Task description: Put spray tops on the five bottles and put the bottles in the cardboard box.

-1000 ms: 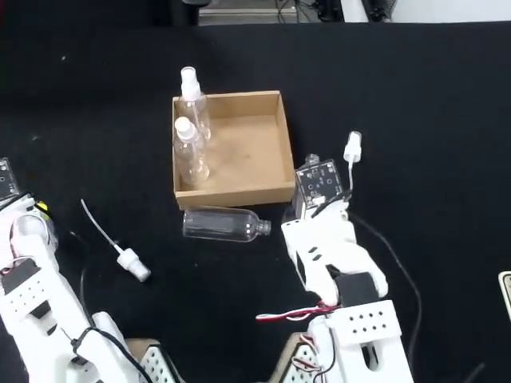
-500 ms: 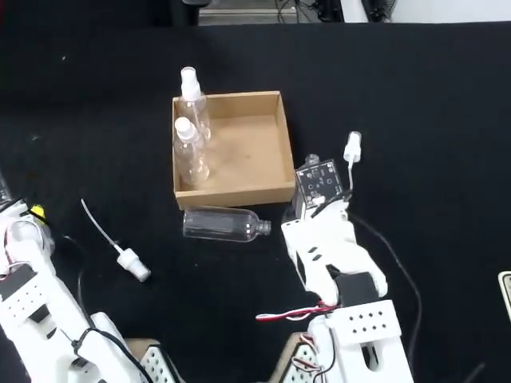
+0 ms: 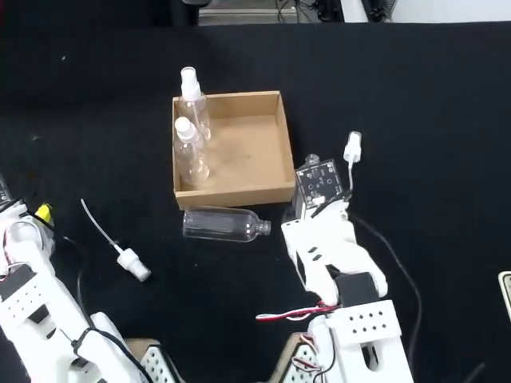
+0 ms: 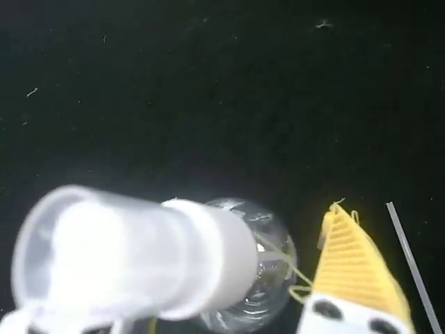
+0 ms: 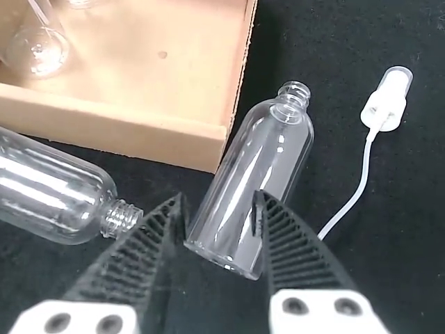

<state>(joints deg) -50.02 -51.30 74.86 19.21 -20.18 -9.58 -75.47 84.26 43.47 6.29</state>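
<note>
The cardboard box (image 3: 263, 187) sits mid-table with two capped bottles (image 3: 192, 100) (image 3: 190, 152) upright along its left wall. An uncapped bottle (image 3: 223, 224) lies in front of the box, also in the right wrist view (image 5: 49, 191). My right gripper (image 5: 219, 233) is part open at another uncapped clear bottle (image 5: 254, 181) by the box's near right corner. A loose spray top (image 5: 386, 104) with its tube lies just beyond it. My left gripper (image 3: 32, 223), at the table's left edge, is open at a bottle (image 4: 261, 275) that carries a spray top (image 4: 118, 261). One more spray top (image 3: 132, 263) lies nearby.
The right arm's white body (image 3: 335, 271) stands right of the lying bottle. The box's floor (image 3: 247, 148) is bare on its right. Black cloth (image 3: 415, 104) covers the table. A thin tube (image 4: 414, 264) lies beside the left gripper's yellow finger (image 4: 354, 271).
The left arm has barely moved, but its gripper has opened wider. The right arm and its bottle have not moved.
</note>
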